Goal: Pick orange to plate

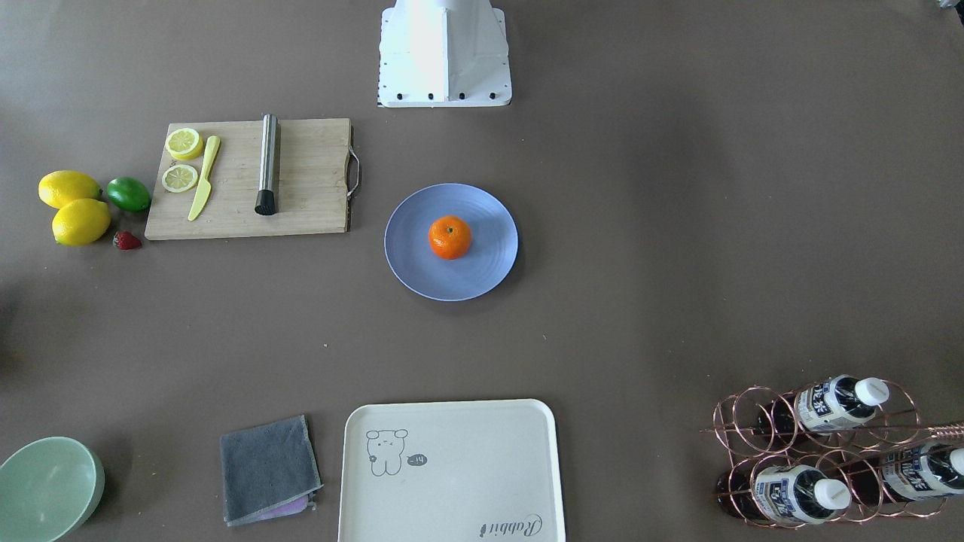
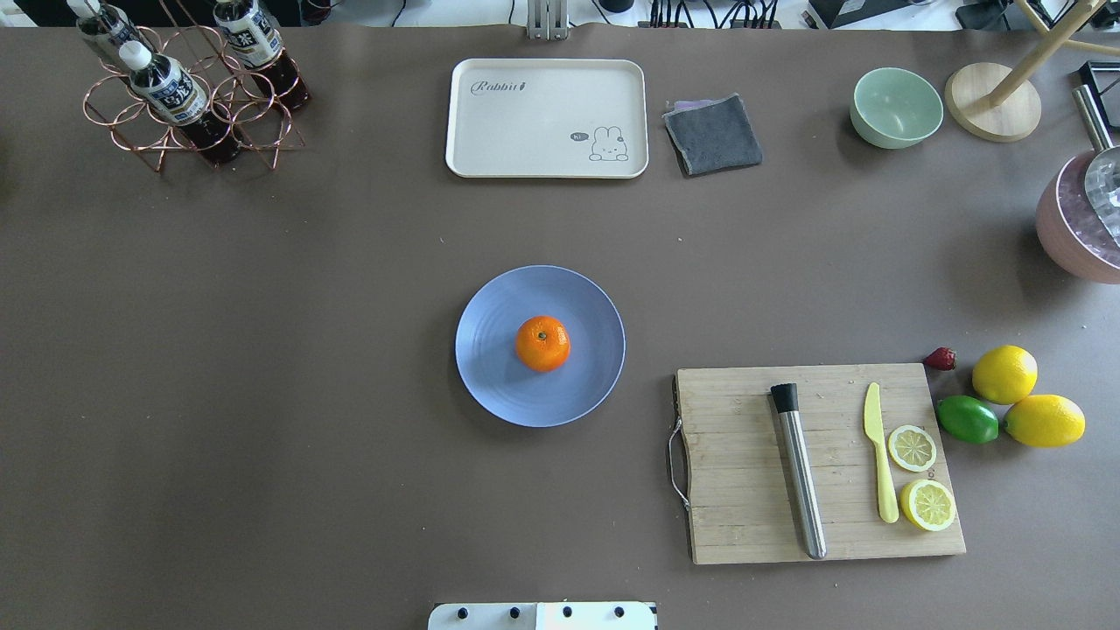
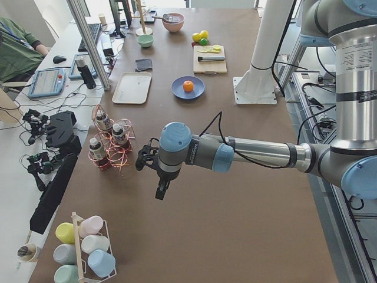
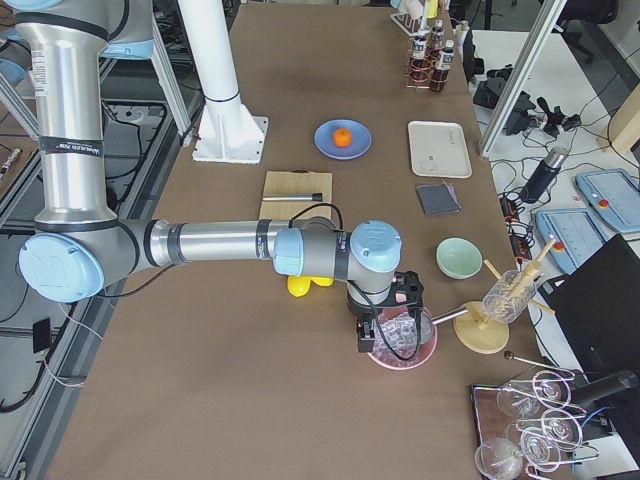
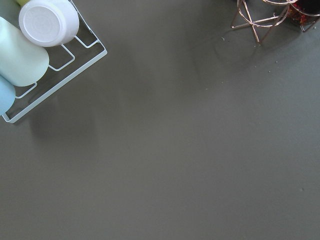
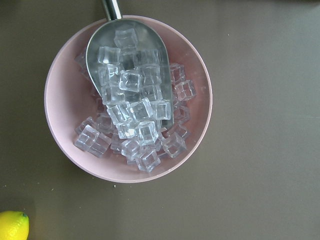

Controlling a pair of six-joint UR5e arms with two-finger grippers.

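- The orange (image 2: 542, 343) rests on the plate (image 2: 499, 385), close to its centre, with the dark stem dot facing up.
- The plate lies flat near the middle of the table (image 2: 262, 350), apart from all other items.
- The left gripper (image 3: 161, 190) is seen only in the exterior left view. It is held above bare table near the bottle rack (image 2: 188, 114), well apart from the plate. Its fingers are spread.
- The right gripper (image 4: 385, 330) is seen only in the exterior right view. It is positioned over the pink bowl (image 6: 60, 100), well apart from the plate. Its fingers are spread too.
- Nothing is seen gripped by either gripper. No fingers appear in the wrist views.
- The pink bowl is filled with ice cubes (image 6: 132, 132), and a metal scoop (image 6: 95, 50) lies in it.
- A cutting board (image 2: 744, 490) lies to the right of the plate in the overhead view. A steel rod (image 2: 798, 472), a yellow knife (image 2: 879, 464) and two lemon slices (image 2: 912, 448) are carried on it.
- Two lemons (image 2: 1004, 374), a lime (image 2: 967, 419) and a strawberry (image 2: 941, 359) are grouped just beside the board.
- A cream tray (image 2: 542, 122), a grey cloth (image 2: 713, 134) and a green bowl (image 2: 896, 107) are placed along the far edge.
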